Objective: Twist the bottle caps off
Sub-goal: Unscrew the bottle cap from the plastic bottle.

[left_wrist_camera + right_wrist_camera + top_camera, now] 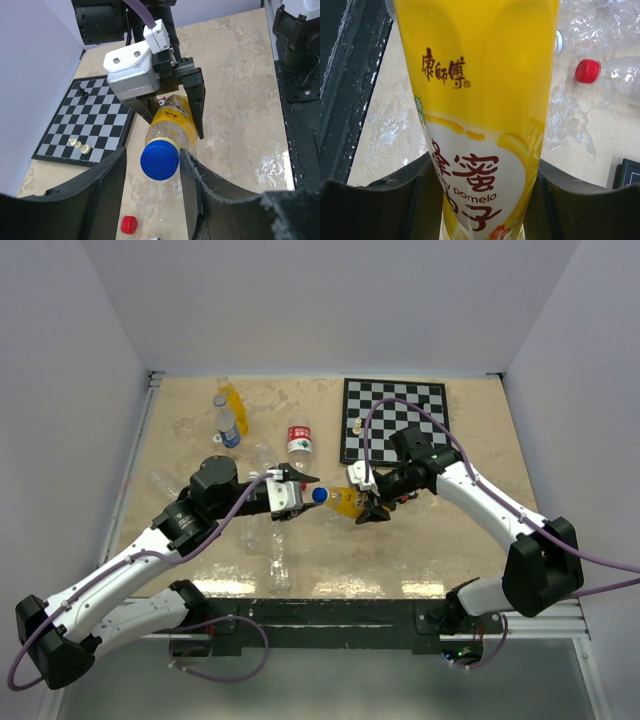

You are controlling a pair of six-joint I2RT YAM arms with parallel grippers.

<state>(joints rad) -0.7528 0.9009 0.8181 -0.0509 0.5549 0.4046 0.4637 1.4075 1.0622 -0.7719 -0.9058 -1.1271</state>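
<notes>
An orange-yellow bottle (346, 502) hangs level above the table between my two arms. My right gripper (366, 502) is shut on its labelled body (480, 100), one finger pressing each side. The bottle's blue cap (159, 159) points at my left gripper (152, 156). That cap sits between the left gripper's fingers. It lies right against the right-hand finger (192, 185), and a narrow gap shows on the left-hand side. In the top view the left gripper (303, 493) meets the cap (318, 495) head-on.
A chessboard (395, 420) with a few pieces lies at the back right. At the back left stand another orange bottle (232, 400), a blue-labelled clear bottle (227, 425) and a red-labelled one (300, 438). Clear bottles (280, 560) lie below the arms. A loose red cap (129, 225) is on the table.
</notes>
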